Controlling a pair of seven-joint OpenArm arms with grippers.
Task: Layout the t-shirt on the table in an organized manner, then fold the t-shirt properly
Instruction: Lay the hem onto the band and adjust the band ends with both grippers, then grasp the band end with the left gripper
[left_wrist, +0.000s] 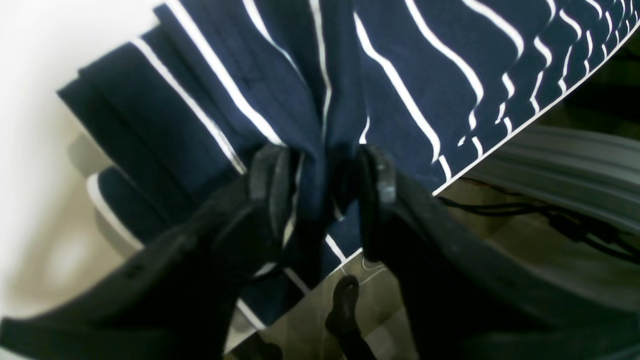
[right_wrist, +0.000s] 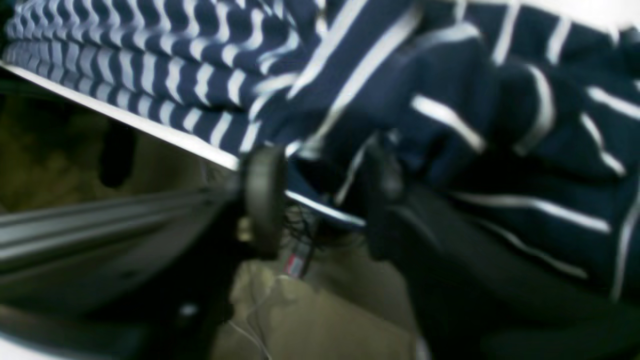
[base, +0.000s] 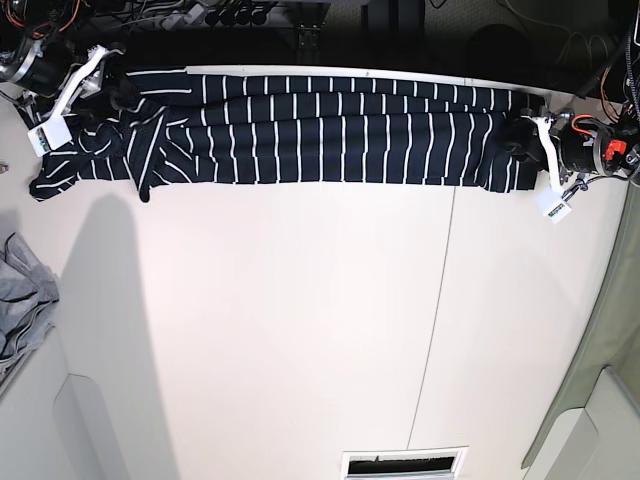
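The navy t-shirt with thin white stripes lies stretched in a long band along the far edge of the white table. At its end on the right of the base view sits my left gripper. In the left wrist view the left gripper has its jaws apart, and a raised fold of the t-shirt stands between them. My right gripper is at the bunched end on the left. In the right wrist view this gripper is open at the table edge, with the t-shirt just beyond its fingers.
A crumpled see-through plastic bag lies at the table's left edge. A thin dark seam runs across the tabletop. Cables and dark gear sit behind the far edge. An olive curtain hangs to the right.
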